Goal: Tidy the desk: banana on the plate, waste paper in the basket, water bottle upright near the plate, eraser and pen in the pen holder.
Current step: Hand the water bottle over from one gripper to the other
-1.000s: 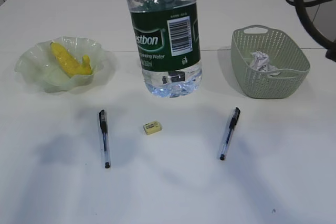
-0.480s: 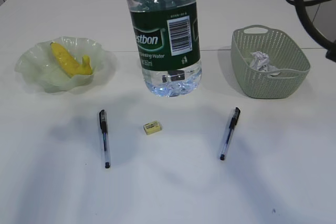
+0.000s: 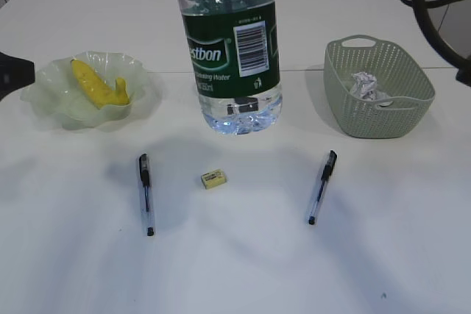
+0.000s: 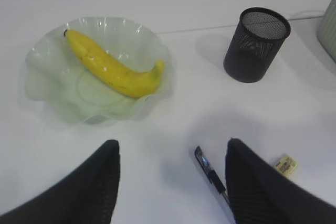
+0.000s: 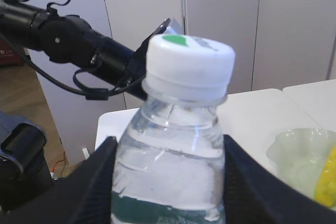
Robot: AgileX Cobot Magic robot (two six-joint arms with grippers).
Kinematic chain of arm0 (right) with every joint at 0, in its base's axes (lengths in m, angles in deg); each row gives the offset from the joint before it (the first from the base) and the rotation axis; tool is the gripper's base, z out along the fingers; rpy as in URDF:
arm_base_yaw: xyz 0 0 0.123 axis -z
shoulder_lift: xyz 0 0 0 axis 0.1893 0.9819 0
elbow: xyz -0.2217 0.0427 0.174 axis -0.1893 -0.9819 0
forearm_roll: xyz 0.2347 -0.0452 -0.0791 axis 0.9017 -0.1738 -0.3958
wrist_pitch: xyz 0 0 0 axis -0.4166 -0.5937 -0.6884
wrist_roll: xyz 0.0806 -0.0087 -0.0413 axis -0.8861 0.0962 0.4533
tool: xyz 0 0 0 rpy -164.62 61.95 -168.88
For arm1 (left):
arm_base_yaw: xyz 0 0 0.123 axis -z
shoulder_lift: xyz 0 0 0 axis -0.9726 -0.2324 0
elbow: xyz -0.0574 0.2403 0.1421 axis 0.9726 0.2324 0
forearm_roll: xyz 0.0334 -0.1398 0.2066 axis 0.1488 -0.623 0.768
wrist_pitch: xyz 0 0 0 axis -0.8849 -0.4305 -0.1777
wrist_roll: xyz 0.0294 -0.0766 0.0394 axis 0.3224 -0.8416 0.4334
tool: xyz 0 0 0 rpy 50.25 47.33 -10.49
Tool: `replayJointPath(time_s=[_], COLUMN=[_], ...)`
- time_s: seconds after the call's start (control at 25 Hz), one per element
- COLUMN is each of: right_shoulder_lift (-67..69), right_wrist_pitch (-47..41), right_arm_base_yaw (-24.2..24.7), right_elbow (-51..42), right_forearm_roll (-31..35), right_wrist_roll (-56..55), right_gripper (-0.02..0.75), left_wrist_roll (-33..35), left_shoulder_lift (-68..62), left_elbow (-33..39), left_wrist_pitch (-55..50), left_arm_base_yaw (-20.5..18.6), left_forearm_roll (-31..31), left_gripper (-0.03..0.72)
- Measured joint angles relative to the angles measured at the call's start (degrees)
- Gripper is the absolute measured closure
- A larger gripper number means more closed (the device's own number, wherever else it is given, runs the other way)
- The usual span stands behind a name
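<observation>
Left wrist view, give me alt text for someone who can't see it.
A banana lies in a pale green ruffled plate; a black mesh pen holder stands to its right. Below, the open left gripper hovers above a pen, near an eraser.

Banana (image 4: 113,69) in plate (image 4: 47,98), pen (image 4: 210,173) between open end effector (image 4: 170,174) fingers.

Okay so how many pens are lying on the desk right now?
2. One pen lies left of the eraser, below the plate; the other pen lies right of it, below the basket.
</observation>
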Motion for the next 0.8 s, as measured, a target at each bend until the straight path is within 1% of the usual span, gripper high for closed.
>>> replayJointPath(time_s=[0.08, 0.16, 0.28, 0.4, 0.52, 0.6, 0.68, 0.8], right_shoulder_lift=[0.1, 0.3, 0.9, 1.0, 1.0, 1.0, 1.0, 1.0], right_wrist_pitch=[0.0, 0.0, 0.2, 0.6, 1.1, 1.6, 1.7, 1.8], right_arm_base_yaw=[0.0, 0.0, 0.0, 0.0, 0.0, 0.0, 0.0, 0.0], right_elbow=[0.0, 0.0, 0.0, 0.0, 0.0, 0.0, 0.0, 0.0], right_forearm_roll=[0.1, 0.2, 0.3, 0.3, 0.3, 0.3, 0.3, 0.3], right_wrist_roll=[0.0, 0.0, 0.0, 0.0, 0.0, 0.1, 0.5, 0.7], right_gripper=[0.339, 0.339, 0.339, 0.339, 0.339, 0.339, 0.339, 0.339], left_wrist_roll=[0.4, 0.5, 0.5, -1.9, -8.9, -15.9, -24.1, -36.9], left_shoulder_lift=[0.0, 0.0, 0.0, 0.0, 0.0, 0.0, 0.0, 0.0], left_elbow=[3.6, 5.5, 6.1, 6.2, 6.2, 6.2, 6.2, 6.2], left_wrist_pitch=[7.0, 12.9, 17.5, 20.4, 24.6, 29.1, 33.4, 39.9], left_arm_base_yaw=[2.6, 5.2, 9.5, 13.3, 16.5, 17.8, 18.2, 18.2], left_forearm_roll=[0.0, 0.7, 3.1, 5.4, 8.4, 12.2, 18.3, 33.2], left_gripper=[0.245, 0.245, 0.245, 0.245, 0.245, 0.245, 0.245, 0.245])
